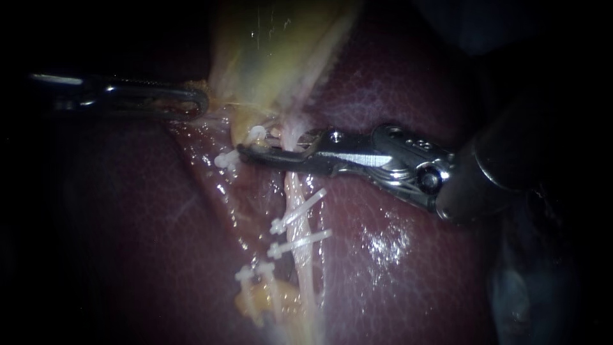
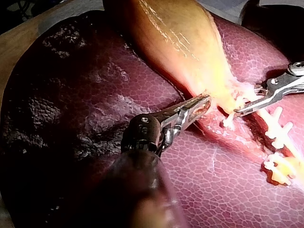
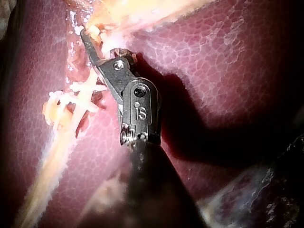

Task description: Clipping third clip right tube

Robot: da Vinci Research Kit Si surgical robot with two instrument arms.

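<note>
Dark red, mottled liver (image 1: 396,255) fills the field. The yellowish, glossy gallbladder (image 1: 274,57) lies on it at the top of the endoscope view. The pale, stringy right tube (image 1: 300,191) runs from the gallbladder's narrow end down over the liver.

Tube vs. right instrument (image 1: 246,151): the tube crosses between the long dark jaws, a little behind their tips. The jaws stand open around the tube and do not pinch it yet. In the right wrist view they stand spread wide apart.

Tube appearance: whitish, thin, wet and slightly translucent, with pinkish tissue along its left edge. Below the jaws, two white plastic clips (image 1: 297,211) sit across it one under the other, both slanted, well apart from the jaws. Another white clip (image 1: 225,160) lies just beside the jaw tips, and I cannot tell what it sits on. Two more white clips lie side by side lower left, touching a yellow fatty lump (image 1: 255,303).

Pose: the right instrument enters from the right, its shaft dark, its silver wrist bent and its jaws nearly level. The left instrument (image 1: 195,102) enters level from the left. Its silver jaws are clamped on the edge of the gallbladder's narrow end, well apart from the right instrument.
</note>
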